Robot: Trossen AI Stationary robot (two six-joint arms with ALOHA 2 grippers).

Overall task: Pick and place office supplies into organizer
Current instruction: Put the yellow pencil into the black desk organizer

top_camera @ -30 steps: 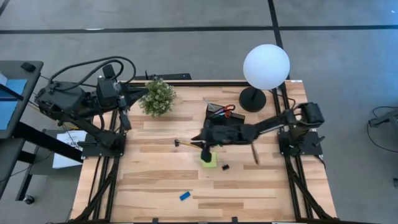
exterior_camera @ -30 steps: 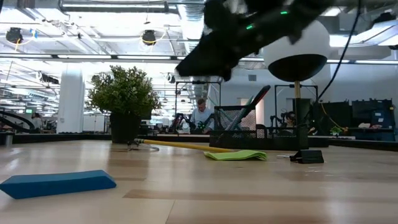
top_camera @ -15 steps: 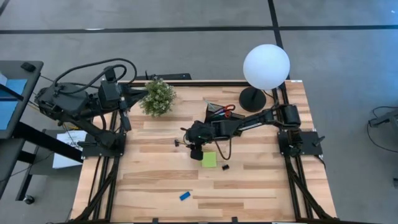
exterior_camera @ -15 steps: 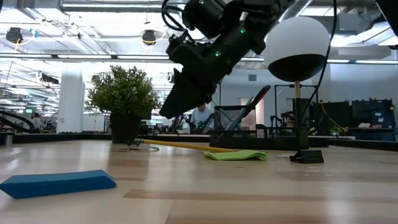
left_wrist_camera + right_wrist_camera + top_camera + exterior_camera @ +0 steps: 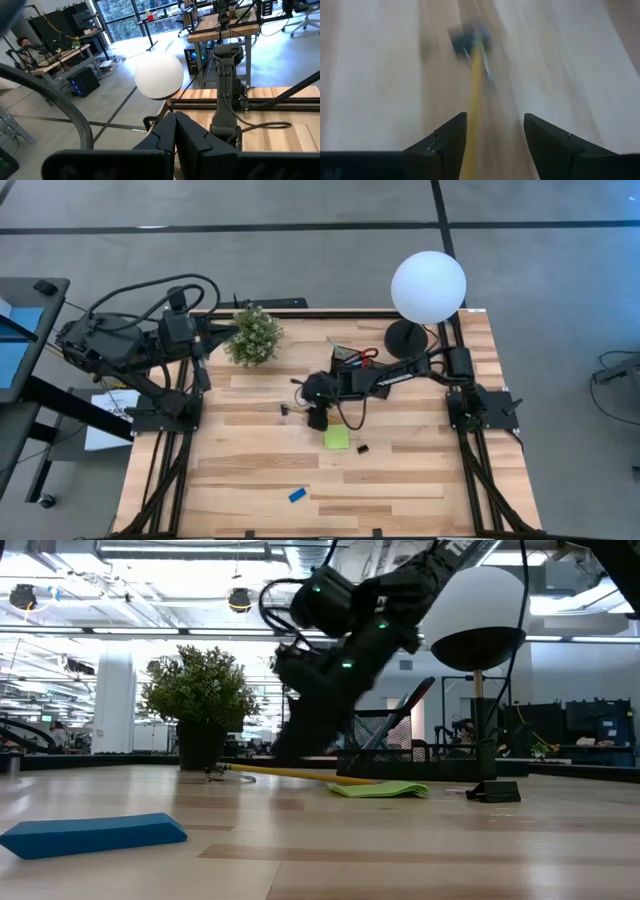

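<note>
- Your right gripper (image 5: 318, 418) is reaching down low over the middle of the table (image 5: 420, 490), just left of the organizer (image 5: 352, 363).
- Right wrist view: its fingers (image 5: 445, 137) are sitting apart, open, with the yellow pencil (image 5: 472, 90) running up between them; nothing is gripped, and contact with the pencil cannot be told.
- The pencil's long axis is running straight away from the gripper, far end meeting a small dark item (image 5: 469, 36) that is too blurred to name.
- High view: most of the pencil is hiding under the arm; only that dark end bit (image 5: 284, 410) is showing, left of the gripper.
- Low view: the pencil (image 5: 290, 774) is lying flat on the wood, stretching from near the potted plant (image 5: 200, 705) toward the lime-green sticky-note pad (image 5: 380, 789).
- The sticky-note pad (image 5: 336, 438) is lying just below and right of your gripper, with a small black clip (image 5: 362, 449) near its right.
- The blue eraser (image 5: 297, 495) is sitting well apart, toward the near edge.
- Red-handled scissors (image 5: 366, 357) are standing in the organizer, beside the lamp base (image 5: 405, 338).
- Your left gripper (image 5: 175, 131) is waiting at the table's far left corner by the plant, fingers pressed together, holding nothing.
</note>
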